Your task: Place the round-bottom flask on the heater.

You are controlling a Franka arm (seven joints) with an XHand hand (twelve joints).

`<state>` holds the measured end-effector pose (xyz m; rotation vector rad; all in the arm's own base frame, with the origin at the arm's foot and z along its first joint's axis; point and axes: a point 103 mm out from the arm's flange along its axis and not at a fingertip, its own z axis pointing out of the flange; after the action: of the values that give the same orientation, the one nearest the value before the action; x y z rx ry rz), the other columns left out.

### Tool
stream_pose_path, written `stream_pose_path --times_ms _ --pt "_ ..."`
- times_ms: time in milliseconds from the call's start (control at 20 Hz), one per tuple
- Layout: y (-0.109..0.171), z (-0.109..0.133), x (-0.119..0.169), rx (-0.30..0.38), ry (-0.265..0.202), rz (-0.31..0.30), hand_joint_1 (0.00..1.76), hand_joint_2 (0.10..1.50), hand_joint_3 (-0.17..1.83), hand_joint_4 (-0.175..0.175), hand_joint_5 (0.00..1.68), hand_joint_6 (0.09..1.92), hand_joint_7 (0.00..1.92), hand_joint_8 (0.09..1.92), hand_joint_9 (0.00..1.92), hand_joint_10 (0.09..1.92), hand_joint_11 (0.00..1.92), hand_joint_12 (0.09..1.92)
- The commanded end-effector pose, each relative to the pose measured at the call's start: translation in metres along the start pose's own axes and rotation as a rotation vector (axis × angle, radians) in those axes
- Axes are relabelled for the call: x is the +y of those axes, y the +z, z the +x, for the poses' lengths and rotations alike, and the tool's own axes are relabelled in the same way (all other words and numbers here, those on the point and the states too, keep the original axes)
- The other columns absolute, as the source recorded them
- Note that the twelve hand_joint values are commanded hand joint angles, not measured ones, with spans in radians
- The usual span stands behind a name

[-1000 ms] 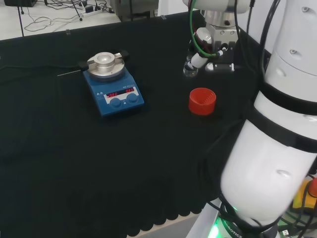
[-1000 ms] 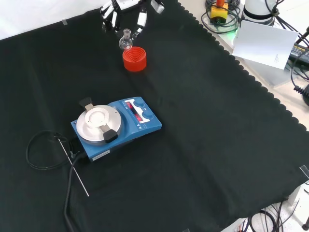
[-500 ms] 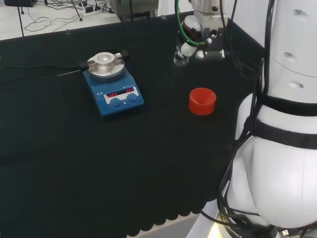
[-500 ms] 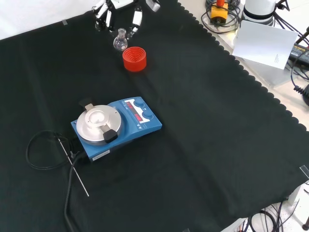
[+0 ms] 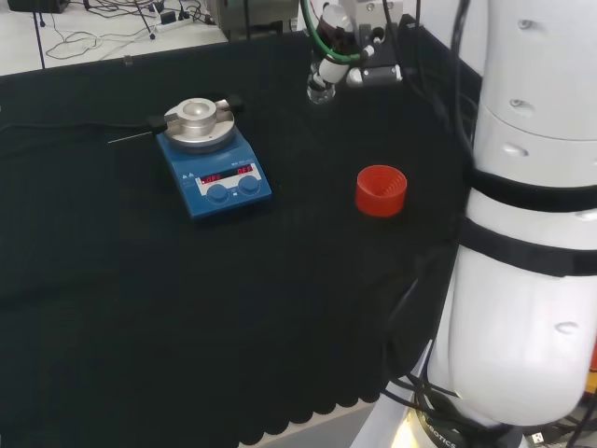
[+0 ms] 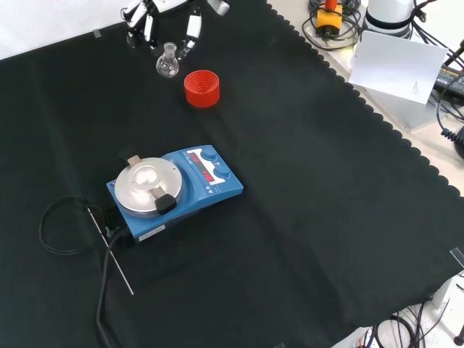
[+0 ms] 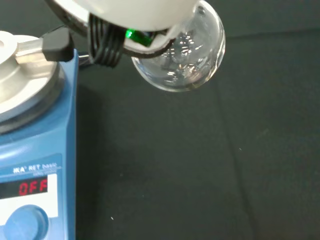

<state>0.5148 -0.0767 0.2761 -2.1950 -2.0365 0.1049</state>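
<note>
- Robot hand [image 6: 170, 16] hangs above the far part of the tabletop [image 6: 304, 188] in the front view, its black and white fingers [image 6: 192, 29] curled down round the neck of the round-bottom flask [image 6: 167, 65].
- Held this way, the flask hangs just below the fingers, neck up and round bulb down, clear of the black cloth.
- Seen from the head view, the robot hand [image 5: 350, 42] sits at the top of the picture, to the left of the arm's big white links, with the flask [image 5: 320, 91] showing as a small clear bulb at its lower left edge.
- The wrist view shows the glass bulb [image 7: 182, 57] close up, its upper part tucked under a blurred white part of the hand, and dark cloth behind it.
- The heater [image 6: 174, 192], a blue box with a round silver plate on top, stands on the cloth well apart from the flask: nearer the camera in the front view, and to the left of the hand in the head view [image 5: 213, 161].
- The heater's plate is bare.
- In the wrist view the heater's plate and blue front [image 7: 35, 150] lie beside the bulb, not touching it.
- A red ribbed stand [image 6: 201, 88] sits on the cloth just beside and slightly nearer than the hanging flask in the front view; the flask is not in it.
- In the head view this stand [image 5: 381, 189] lies to the right of the heater, below the hand.
</note>
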Motion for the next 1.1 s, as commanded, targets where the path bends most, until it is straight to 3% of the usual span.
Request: stream_pose_path --times_ms 50,1100 --pt "-0.015 0.049 0.042 0.006 -0.071 0.053 1.11 0.64 0.8 0.14 1.17 0.93 0.44 0.7 0.62 0.62 0.26 1.37" --pt "-0.013 0.115 0.076 -0.029 -0.18 0.066 1.11 0.63 0.81 0.143 1.17 0.93 0.44 0.7 0.62 0.62 0.26 1.37"
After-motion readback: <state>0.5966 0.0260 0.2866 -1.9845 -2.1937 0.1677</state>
